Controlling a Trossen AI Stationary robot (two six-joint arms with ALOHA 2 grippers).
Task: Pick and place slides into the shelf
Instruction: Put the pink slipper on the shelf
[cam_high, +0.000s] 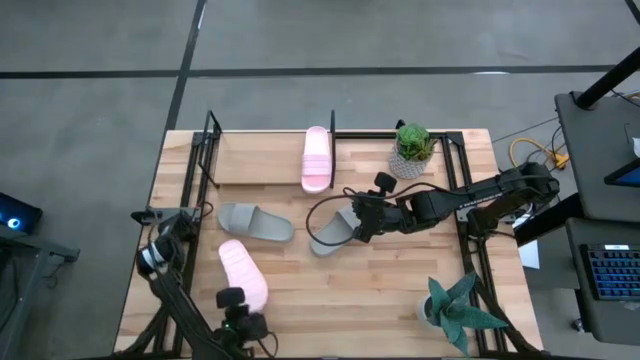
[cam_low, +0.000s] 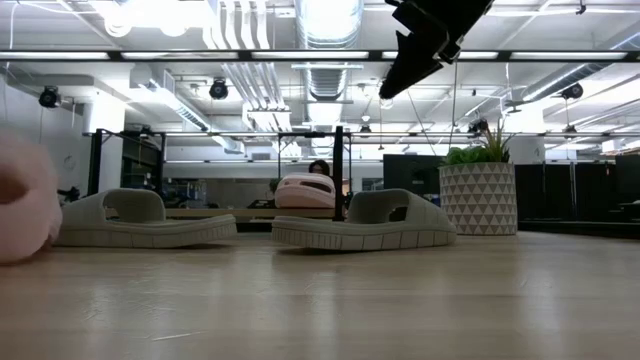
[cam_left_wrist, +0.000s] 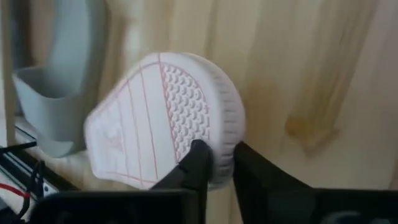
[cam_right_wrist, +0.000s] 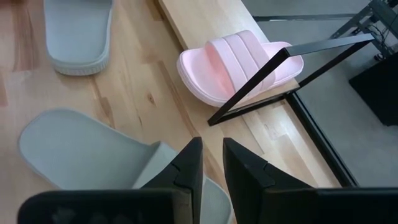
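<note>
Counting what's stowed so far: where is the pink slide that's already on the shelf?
In the high view, the pink slide lies on the shelf at the table's far edge, near the middle, left of the potted plant.

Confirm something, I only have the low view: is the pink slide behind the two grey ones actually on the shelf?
Observer: Yes. The high view shows the far pink slide lying on the shelf board, beside a black upright.
Operator: Which arm is at my top edge?
Observer: The right gripper, above the right-hand grey slide.
Operator: Pink blur at my left?
Observer: The second pink slide. The left wrist view shows the left gripper shut on its rim, sole towards that camera.
</note>
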